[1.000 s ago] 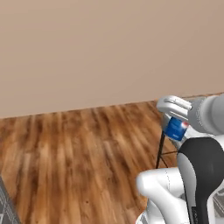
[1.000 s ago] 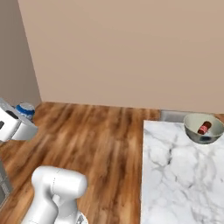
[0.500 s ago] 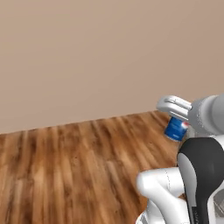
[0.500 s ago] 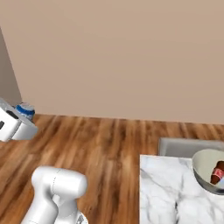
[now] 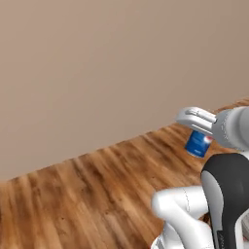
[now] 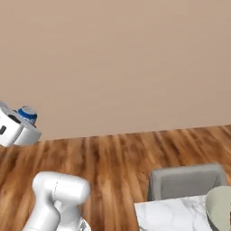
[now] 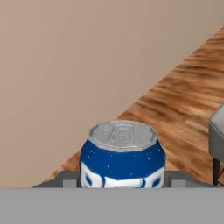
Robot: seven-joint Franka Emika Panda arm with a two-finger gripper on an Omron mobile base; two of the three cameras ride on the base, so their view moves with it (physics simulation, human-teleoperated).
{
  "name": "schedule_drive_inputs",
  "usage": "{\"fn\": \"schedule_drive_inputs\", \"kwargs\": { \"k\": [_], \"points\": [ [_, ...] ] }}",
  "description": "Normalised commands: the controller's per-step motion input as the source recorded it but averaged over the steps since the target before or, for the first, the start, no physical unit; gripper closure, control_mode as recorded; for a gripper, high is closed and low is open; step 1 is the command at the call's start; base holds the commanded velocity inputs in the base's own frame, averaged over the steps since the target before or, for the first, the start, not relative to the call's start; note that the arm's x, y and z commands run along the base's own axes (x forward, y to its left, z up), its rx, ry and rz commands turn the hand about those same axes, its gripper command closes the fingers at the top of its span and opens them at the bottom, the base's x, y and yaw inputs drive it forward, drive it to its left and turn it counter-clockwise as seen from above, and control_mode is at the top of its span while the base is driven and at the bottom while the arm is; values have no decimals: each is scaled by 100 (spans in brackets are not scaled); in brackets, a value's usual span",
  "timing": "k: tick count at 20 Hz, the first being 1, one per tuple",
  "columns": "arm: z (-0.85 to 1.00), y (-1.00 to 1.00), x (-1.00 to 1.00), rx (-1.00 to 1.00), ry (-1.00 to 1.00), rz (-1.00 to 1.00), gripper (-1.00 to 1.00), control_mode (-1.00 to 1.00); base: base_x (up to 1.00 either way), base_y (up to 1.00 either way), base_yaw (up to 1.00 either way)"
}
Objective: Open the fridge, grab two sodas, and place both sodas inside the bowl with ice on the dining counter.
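A small blue soda can (image 5: 198,144) with a red-and-white logo hangs above the wood floor, and my gripper (image 5: 196,127) is shut on it. In the hand view the can (image 7: 122,158) stands upright between my gripper's (image 7: 122,180) grey fingertips, silver lid up. In the right base view the can's blue top (image 6: 27,113) pokes out above the white hand at the far left. A corner of the marble dining counter (image 6: 170,215) lies at the bottom right. The cream bowl's rim (image 6: 217,206) is cut off by the right edge, far from the can.
A grey stool (image 6: 187,180) stands against the counter's far side; its seat edge (image 7: 217,132) also appears at the right of the hand view. A plain beige wall (image 5: 97,73) runs behind open wood floor (image 5: 87,194).
Both base views have swung, so the camera has moved: counter and bowl slid toward the bottom edge of the right base view. The can stays in the gripper's hold.
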Motion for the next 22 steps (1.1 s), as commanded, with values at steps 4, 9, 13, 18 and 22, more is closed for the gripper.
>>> {"fn": "schedule_drive_inputs", "kwargs": {
  "k": [4,9,13,18,22],
  "points": [
    [0,0,0,0,0,0,100,100,77,40,-56],
    [0,0,0,0,0,0,100,100,61,40,-61],
    [0,0,0,0,0,0,100,100,55,38,-62],
    [0,0,0,0,0,0,100,100,58,43,-60],
    [0,0,0,0,0,0,100,100,61,45,-59]
  ]
}}
